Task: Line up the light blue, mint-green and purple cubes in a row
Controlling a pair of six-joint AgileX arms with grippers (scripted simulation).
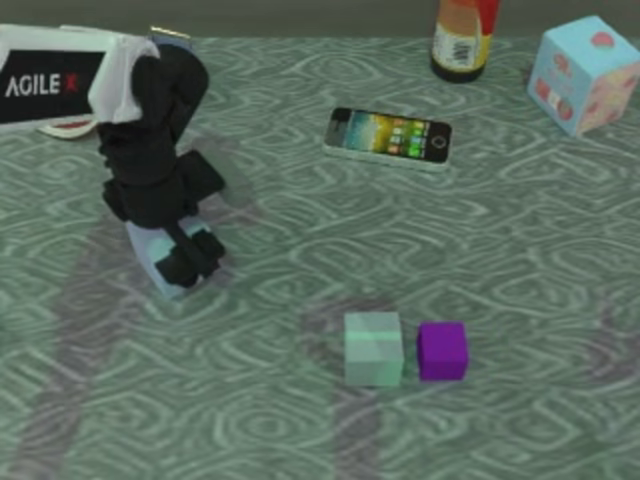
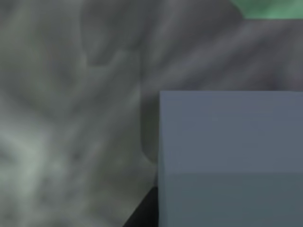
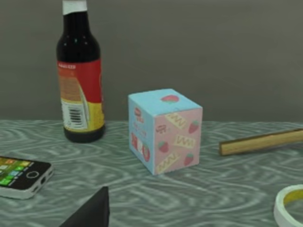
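Observation:
On the left of the table, my left gripper is shut on the light blue cube, coming down on it from above. The lower right of the left wrist view is filled by that cube, with one dark finger against its side. The mint-green cube and the purple cube sit side by side near the front middle, a narrow gap between them. My right arm is out of the top view. Its wrist view shows one dark finger with nothing against it.
A phone lies at the back middle. A brown bottle and a pink and blue carton stand at the back right. The right wrist view also shows a wooden stick and a tape roll.

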